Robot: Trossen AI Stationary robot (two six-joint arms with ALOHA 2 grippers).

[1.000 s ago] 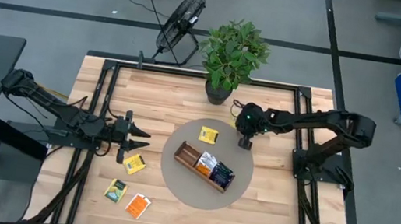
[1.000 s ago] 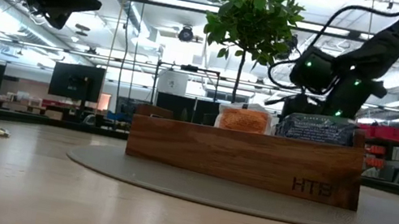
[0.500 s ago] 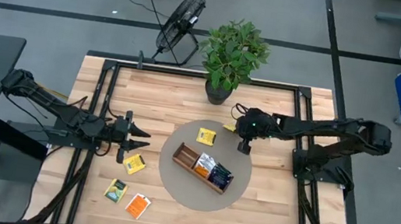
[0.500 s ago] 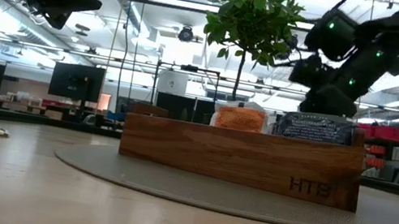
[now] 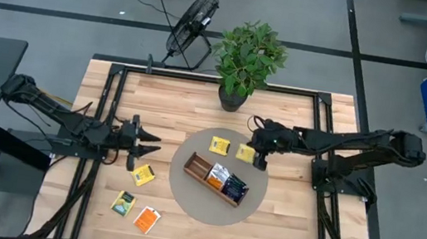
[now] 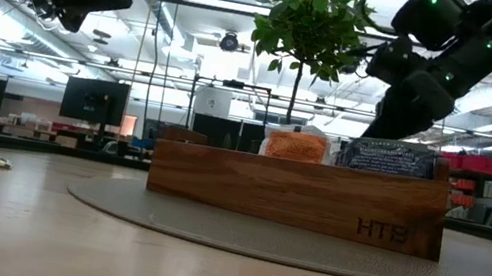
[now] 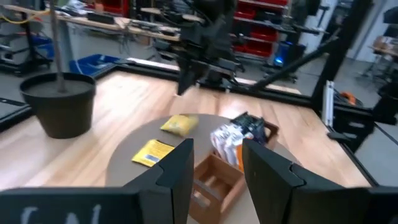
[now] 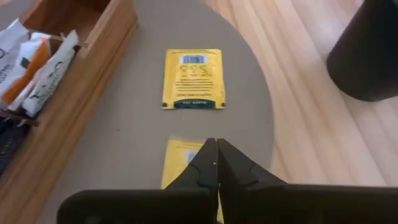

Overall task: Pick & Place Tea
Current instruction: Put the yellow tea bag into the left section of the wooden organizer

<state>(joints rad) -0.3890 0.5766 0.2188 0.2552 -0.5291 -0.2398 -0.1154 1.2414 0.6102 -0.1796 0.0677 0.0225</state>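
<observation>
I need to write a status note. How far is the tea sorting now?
Done: some sachets stand in the wooden tray. In hand: the right hand, shut, is over a yellow sachet on the round mat. Left: another yellow one on the mat and three on the table near the waiting left hand.

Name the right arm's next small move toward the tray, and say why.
Probably open here and let the sachet down on the round mat. The right end effector is shut on a yellow sachet above the round mat, with another yellow sachet lying flat just ahead. The tray's end compartment looks empty. The left end effector waits off the mat.
</observation>
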